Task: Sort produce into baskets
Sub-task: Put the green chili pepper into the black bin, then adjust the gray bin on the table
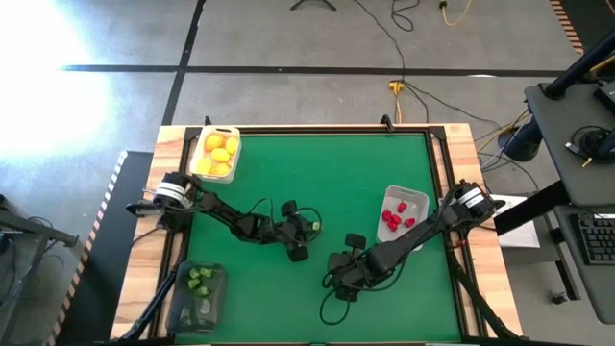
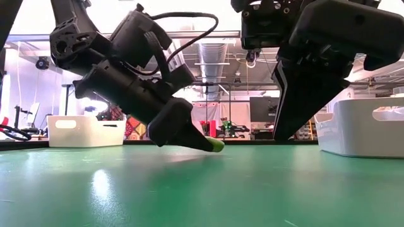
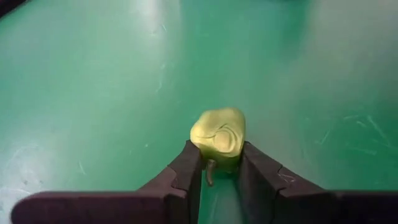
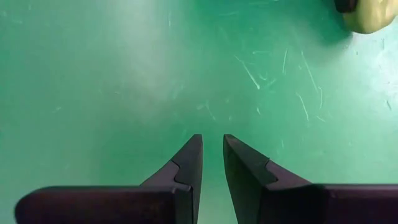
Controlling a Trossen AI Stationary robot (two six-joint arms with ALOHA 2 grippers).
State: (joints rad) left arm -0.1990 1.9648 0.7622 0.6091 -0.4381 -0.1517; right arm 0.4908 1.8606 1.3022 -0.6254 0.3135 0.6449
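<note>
Green felt covers the table (image 1: 365,173), and the left gripper (image 1: 309,228) hangs near its centre with its fingers clamped on a small green piece (image 3: 219,135), carried just clear of the mat in the low view. The piece sits at the very fingertips, protruding forward of them; its long axis cannot be told. The dark translucent basket (image 1: 179,306), already holding green pieces (image 1: 199,280), lies at the table's near-left corner, back along the left arm's own side, so the left arm is judged the nearer one for the delivery. The white basket (image 1: 205,142) with yellow fruits (image 1: 217,155) stands at the far-left corner; the pale basket (image 1: 415,199) with red pieces (image 1: 392,219) stands at the right. The right gripper (image 1: 336,284) waits low over bare mat right of centre, its fingers drawn nearly together on nothing. No loose produce is visible on the mat. No brand, label or legible writing appears in any view.
</note>
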